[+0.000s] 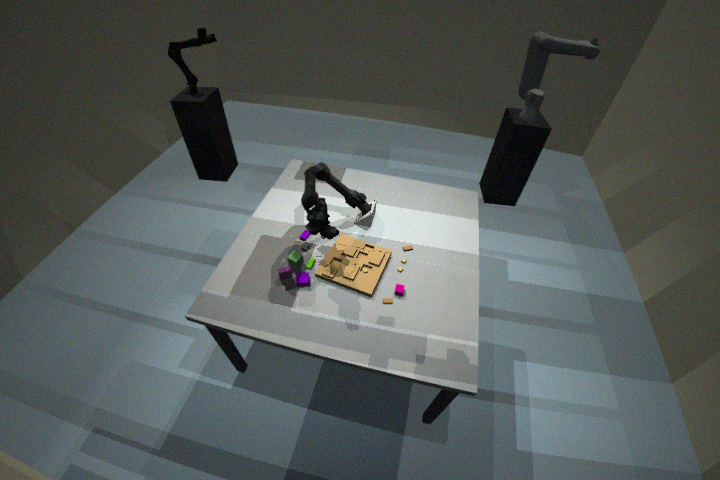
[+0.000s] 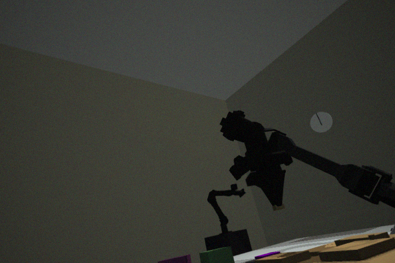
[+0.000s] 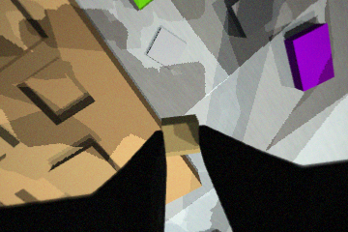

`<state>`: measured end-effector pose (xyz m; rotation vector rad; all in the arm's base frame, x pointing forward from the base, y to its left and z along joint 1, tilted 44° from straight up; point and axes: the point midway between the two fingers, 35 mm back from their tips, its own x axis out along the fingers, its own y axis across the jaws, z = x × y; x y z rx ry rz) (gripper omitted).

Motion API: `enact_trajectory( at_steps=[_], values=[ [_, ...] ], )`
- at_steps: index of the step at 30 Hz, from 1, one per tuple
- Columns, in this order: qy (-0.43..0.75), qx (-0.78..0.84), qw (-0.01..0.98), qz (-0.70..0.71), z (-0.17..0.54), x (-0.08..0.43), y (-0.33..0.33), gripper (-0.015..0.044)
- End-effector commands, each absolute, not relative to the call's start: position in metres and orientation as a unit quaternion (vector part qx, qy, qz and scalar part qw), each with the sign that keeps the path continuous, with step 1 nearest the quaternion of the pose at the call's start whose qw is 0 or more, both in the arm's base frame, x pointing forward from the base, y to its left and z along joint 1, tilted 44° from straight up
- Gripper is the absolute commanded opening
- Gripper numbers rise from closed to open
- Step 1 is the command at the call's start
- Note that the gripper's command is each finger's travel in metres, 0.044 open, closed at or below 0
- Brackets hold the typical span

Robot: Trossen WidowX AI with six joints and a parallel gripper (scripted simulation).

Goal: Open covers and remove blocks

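My gripper (image 2: 278, 205) (image 3: 181, 134) is shut on a small tan-yellow block (image 2: 278, 207) (image 3: 181, 137). In the wrist view it hangs over the board's edge, with table beyond; the exterior view shows it raised well above the board. The tan puzzle board (image 1: 369, 287) (image 3: 109, 82) lies mid-table, with raised covers and dark-edged recesses. How far each cover is open is too small to tell. A small pale yellow block (image 1: 365, 270) shows in a well. Two small yellow blocks, one (image 1: 403, 260) behind the other (image 1: 400, 269), lie on the table right of the board.
Left of the board are a green cube (image 1: 295, 260), a lime block (image 1: 310, 263), a dark purple cube (image 1: 284, 273) and violet blocks (image 1: 302, 278) (image 3: 313, 57). A pale flat piece (image 3: 167, 46) lies beside the board. Right are a magenta cube (image 1: 399, 289) and orange pieces (image 1: 408, 247) (image 1: 387, 301).
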<state>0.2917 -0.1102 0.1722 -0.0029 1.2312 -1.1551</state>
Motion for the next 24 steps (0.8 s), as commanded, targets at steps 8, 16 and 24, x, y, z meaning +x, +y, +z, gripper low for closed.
enact_trajectory(
  at_steps=[8,16,24],
  values=[
    [0.544,-0.006,0.664,-0.512,0.189,0.254,-0.123,0.0080],
    [0.544,-0.007,0.664,-0.513,0.194,0.236,-0.128,0.0080],
    [0.545,-0.005,0.664,-0.512,0.186,0.237,-0.135,0.0080]
  ],
)
